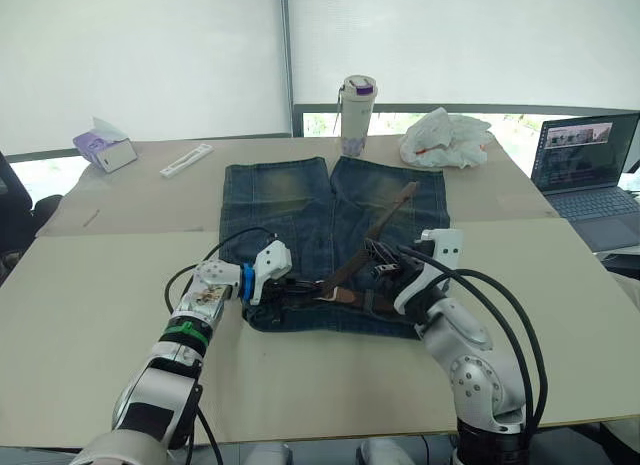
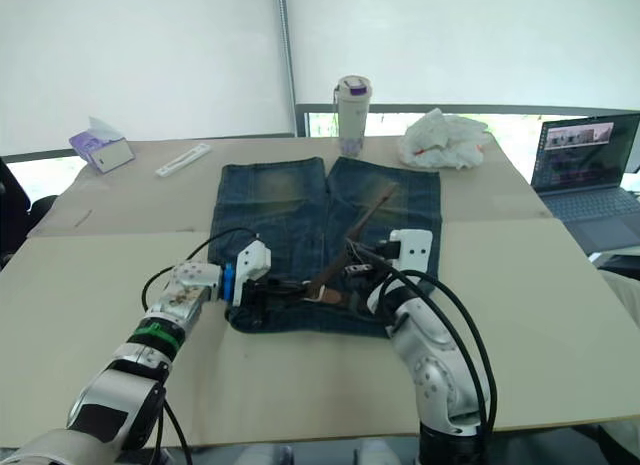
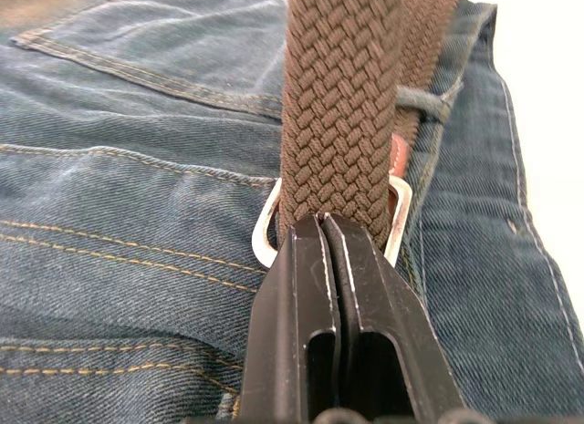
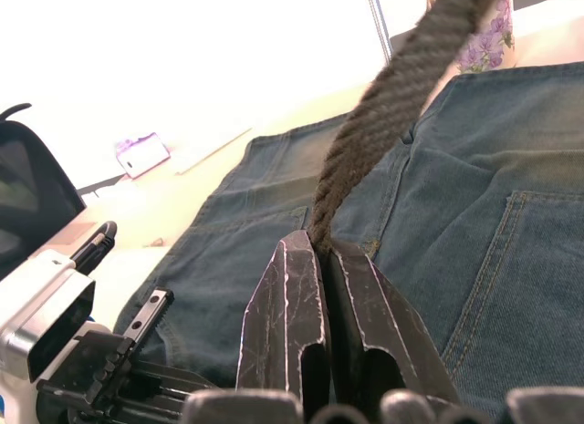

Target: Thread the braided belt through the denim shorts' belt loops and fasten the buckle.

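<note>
Denim shorts (image 1: 330, 235) flat on table (image 1: 100, 305), braided belt (image 3: 339, 123) at waistband, through buckle (image 3: 269, 228). Left tool (image 3: 324, 225) and right tool (image 4: 319, 244) both clamped on belt. Draw strap straight, keep tension.

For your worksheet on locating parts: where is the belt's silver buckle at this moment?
The buckle lies on the waistband of the denim shorts, just ahead of the left gripper, whose fingers are shut on the braided belt passing through it.
</note>
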Motion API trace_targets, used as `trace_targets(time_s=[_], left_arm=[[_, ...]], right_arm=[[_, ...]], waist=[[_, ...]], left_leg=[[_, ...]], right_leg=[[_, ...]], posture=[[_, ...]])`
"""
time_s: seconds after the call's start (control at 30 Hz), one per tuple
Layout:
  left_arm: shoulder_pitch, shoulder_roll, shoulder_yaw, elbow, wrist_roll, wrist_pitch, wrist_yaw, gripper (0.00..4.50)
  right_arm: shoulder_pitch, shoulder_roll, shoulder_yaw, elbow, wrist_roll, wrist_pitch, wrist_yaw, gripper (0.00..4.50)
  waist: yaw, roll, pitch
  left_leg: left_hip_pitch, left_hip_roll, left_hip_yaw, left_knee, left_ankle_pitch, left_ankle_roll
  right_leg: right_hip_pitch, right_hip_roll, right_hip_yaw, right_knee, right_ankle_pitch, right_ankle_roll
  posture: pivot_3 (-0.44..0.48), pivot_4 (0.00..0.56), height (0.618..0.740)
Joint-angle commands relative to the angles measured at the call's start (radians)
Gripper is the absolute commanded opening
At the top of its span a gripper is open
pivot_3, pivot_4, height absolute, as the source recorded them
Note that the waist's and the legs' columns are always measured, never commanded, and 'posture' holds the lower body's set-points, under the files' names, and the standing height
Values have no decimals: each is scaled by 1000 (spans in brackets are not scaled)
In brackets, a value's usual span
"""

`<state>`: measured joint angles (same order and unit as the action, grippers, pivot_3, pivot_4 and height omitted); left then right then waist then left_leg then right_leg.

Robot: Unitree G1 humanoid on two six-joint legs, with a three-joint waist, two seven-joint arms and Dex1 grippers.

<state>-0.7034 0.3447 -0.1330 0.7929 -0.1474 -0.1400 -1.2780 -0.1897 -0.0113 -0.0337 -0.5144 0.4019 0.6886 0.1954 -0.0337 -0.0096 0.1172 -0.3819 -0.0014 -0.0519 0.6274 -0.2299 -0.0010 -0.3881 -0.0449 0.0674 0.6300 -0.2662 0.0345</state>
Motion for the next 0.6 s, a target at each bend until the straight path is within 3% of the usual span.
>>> trace_targets(time_s=[0.03, 0.13, 0.27, 0.37, 0.53, 0.6], left_arm=[[6, -13, 73, -99, -85, 82, 34, 101], [13, -29, 143, -266, -203, 232, 71, 101], [29, -67, 206, -518, -354, 501, 216, 101], [62, -86, 184, -650, -378, 607, 296, 884], [112, -130, 120, -711, -256, 508, 439, 3192], [121, -160, 132, -726, -275, 511, 479, 3192]], right_arm=[[-27, -27, 44, -4, -56, -102, 7, 0], [-37, -70, 96, 38, -141, -150, -5, 0], [-49, -119, 150, 87, -244, -199, -18, 0], [-55, -125, 171, 106, -263, -225, -8, 0], [-64, -114, 182, 117, -269, -244, 4, 0], [-62, -104, 178, 113, -258, -251, 10, 0]], waist=[[-3, 0, 0], [-6, -1, 2], [-6, -2, 3], [-8, -2, 3], [-8, -2, 3], [-7, -2, 3]], left_leg=[[0, 0, 0, 0, 0, 0], [-1, 0, 0, 0, 0, 0], [-1, 1, -2, 0, 0, 0], [0, 0, -2, 0, 0, 0], [1, 0, -3, 0, 0, 0], [1, 1, -3, 0, 0, 0]], right_leg=[[0, 0, 0, 0, 0, 0], [-1, 0, 0, 0, 0, 0], [-1, 0, 0, 0, 0, 0], [0, 0, 1, 0, 0, 0], [0, 0, 2, 1, 0, -1], [0, 0, 2, 1, 1, -1]], posture=[[0, 150, 740], [0, 150, 740], [0, 150, 740], [0, 150, 740], [0, 150, 740], [0, 150, 740]])
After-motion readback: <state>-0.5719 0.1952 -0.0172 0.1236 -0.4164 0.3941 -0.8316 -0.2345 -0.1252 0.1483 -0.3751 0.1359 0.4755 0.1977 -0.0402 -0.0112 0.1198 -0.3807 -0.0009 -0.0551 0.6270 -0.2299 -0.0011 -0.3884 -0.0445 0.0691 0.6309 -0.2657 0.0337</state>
